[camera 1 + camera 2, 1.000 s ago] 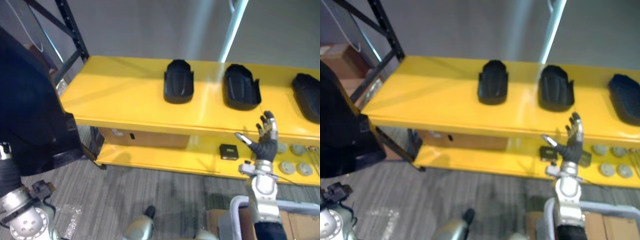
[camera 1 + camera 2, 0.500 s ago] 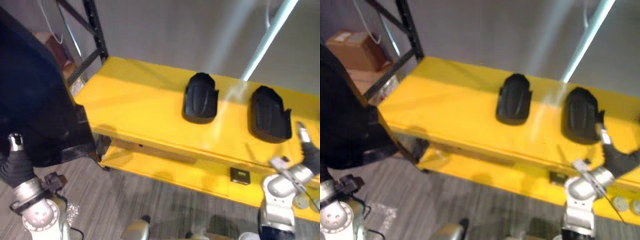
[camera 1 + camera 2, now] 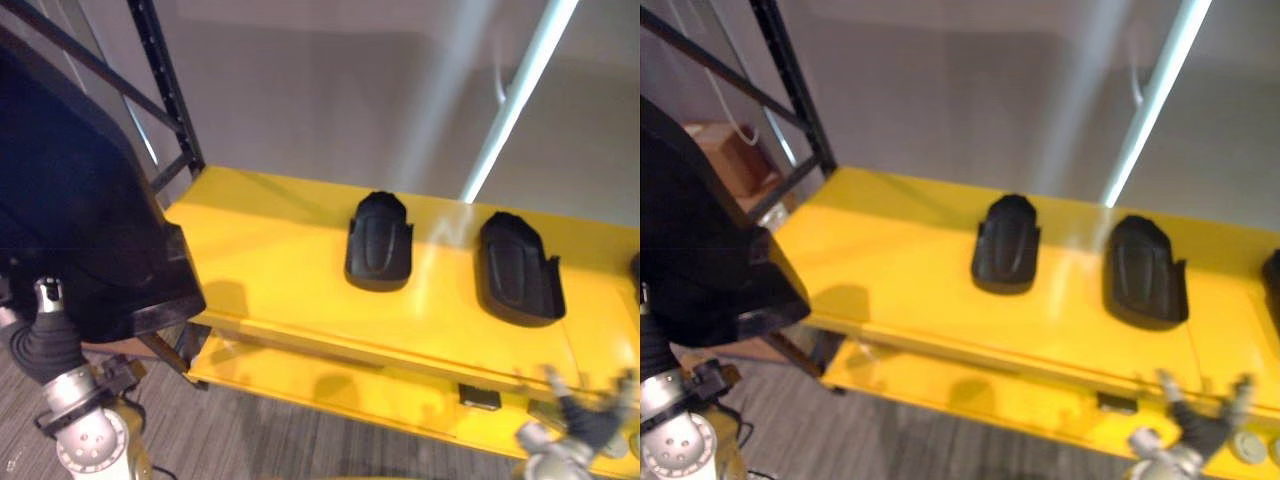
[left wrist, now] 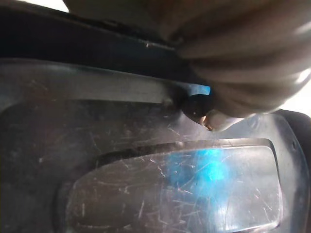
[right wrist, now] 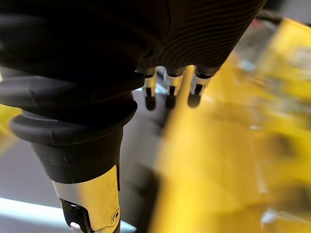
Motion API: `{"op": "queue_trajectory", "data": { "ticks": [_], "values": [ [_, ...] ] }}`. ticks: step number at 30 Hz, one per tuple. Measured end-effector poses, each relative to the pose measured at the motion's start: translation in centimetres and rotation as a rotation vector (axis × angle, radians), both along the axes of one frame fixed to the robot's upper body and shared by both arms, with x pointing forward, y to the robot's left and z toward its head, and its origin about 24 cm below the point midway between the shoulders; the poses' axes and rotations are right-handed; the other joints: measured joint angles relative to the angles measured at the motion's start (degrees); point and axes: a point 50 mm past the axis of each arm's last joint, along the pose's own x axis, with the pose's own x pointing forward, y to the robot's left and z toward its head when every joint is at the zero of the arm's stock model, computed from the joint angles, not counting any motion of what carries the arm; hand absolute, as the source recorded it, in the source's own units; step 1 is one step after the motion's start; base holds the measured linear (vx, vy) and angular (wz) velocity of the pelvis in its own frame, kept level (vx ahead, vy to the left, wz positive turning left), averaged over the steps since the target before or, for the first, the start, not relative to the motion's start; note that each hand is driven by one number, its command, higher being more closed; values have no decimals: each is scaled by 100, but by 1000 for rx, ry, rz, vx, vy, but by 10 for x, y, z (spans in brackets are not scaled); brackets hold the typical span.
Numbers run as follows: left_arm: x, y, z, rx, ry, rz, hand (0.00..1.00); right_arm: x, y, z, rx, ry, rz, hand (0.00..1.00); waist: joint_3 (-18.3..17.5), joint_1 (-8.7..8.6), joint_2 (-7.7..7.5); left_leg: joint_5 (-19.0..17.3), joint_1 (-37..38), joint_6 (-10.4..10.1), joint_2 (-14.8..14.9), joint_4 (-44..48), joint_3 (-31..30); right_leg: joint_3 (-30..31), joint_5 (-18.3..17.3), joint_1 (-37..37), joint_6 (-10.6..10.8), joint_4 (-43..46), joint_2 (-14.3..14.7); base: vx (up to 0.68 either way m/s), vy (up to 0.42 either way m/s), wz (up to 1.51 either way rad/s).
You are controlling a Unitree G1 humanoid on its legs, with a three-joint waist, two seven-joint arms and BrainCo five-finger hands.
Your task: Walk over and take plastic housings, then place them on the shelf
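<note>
"Where's the housing it went for?"

"The carried housing [image 3: 85, 215], big and black, is up in the air off the yellow shelf's [image 3: 265, 235] left end, on the left hand [image 3: 42, 338]. The fingers are grasping it, with one dark fingertip [image 4: 197, 108] pressed on its scratched inner face."

"And on the shelf itself?"

"Three black ones lie apart on the top board, the middle housing [image 3: 380, 242], the second housing [image 3: 518, 270] towards the shelf's right end and a third beyond it."

"The right hand?"

"The right hand [image 3: 592, 420] is low, before the shelf's front edge near the right end. Its fingers are released and spread, holding nothing. A small black box [image 3: 481, 397] sits on the lower board close by."
</note>
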Motion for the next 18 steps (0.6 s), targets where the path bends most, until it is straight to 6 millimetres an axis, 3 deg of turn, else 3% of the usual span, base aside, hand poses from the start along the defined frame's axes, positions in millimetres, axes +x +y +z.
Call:
{"op": "queue_trajectory", "data": {
  "ticks": [2, 5, 9, 11, 14, 16, 18],
  "values": [
    [2, 2, 5, 34, -1, -9, 100, 0, -5, -4, 1, 22, -4, 0, -5, -2, -7, 7, 4, -10, -10, -49, 1, 0, 0, -1, 0, -6, -7, -43, 13, 0],
    [8, 4, 18, 92, -35, -27, 100, -5, -17, -16, 18, 84, -101, 0, -108, 6, -167, 89, 25, -30, -44, -193, -25, 0, 5, -2, -7, -54, -11, -35, -1, 7],
    [14, 4, 19, 58, -60, -33, 100, -3, -35, -20, 95, 53, -358, 0, -123, 36, -184, 363, 141, 17, -128, -592, -57, 7, 78, 2, -121, -175, -23, -24, 13, 10],
    [15, 5, 18, 29, -61, -45, 100, -30, -39, -48, 233, 186, -579, 0, -119, 109, -152, 423, 212, 23, -151, -707, -61, 10, 95, 35, -144, -213, -24, 2, 1, 5],
    [21, 8, 8, -33, -34, -52, 100, -95, -16, -84, 397, 396, -896, 0, -125, 67, 73, 422, 316, 24, -154, -711, -44, 18, 132, 123, -145, -184, -24, 4, -3, -1],
    [24, 6, 5, -81, -37, -91, 100, -113, -13, -86, 397, 436, -974, 0, -57, -3, 275, 420, 364, 26, -154, -711, -7, 44, 147, 124, -138, -137, -36, -33, -8, -15],
    [31, 0, 5, -105, -34, -143, 100, -125, -15, -85, 388, 446, -1014, 0, -4, -11, 342, 415, 404, 28, -137, -694, 104, 174, 147, 94, -137, -98, -37, -55, -13, -31]
  ]
}}
